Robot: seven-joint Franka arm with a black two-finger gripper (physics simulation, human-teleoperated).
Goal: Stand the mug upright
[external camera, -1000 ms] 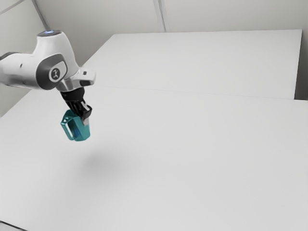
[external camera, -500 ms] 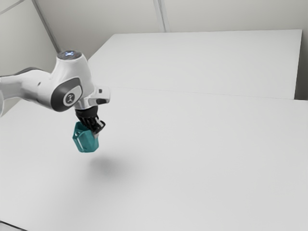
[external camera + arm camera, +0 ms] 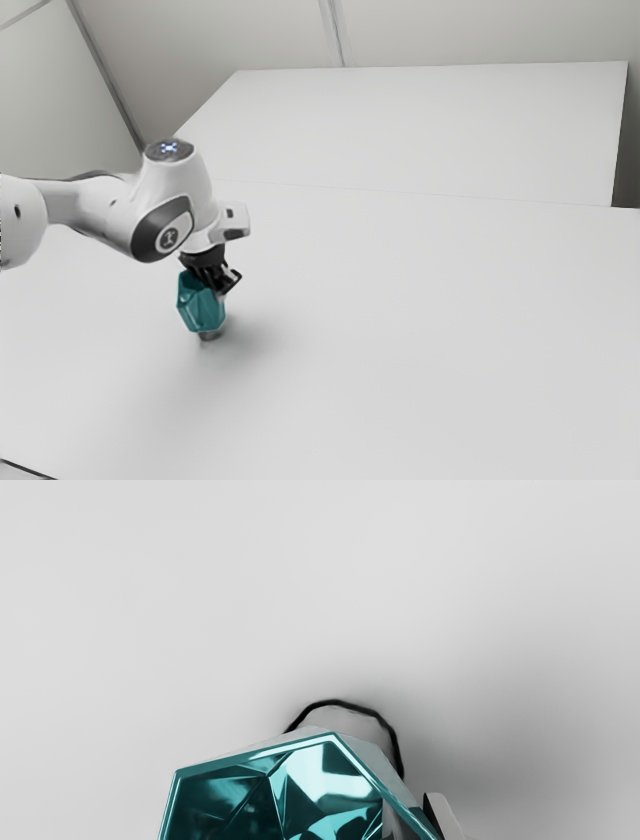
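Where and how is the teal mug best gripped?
Probably one wall at the rim, coming from above, one finger inside and one outside. The mug's mouth opens toward the wrist camera, and its rim looks thin with straight stretches between corners, so flat fingers should seat well.

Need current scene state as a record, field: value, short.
object: teal mug
pose: near upright, opening toward the wrist camera
held_by: gripper, shut on the mug's wall near its rim
support: base close above or on white table; contact can't be told
arm: white and dark grey, reaching in from the exterior view's left
released: no
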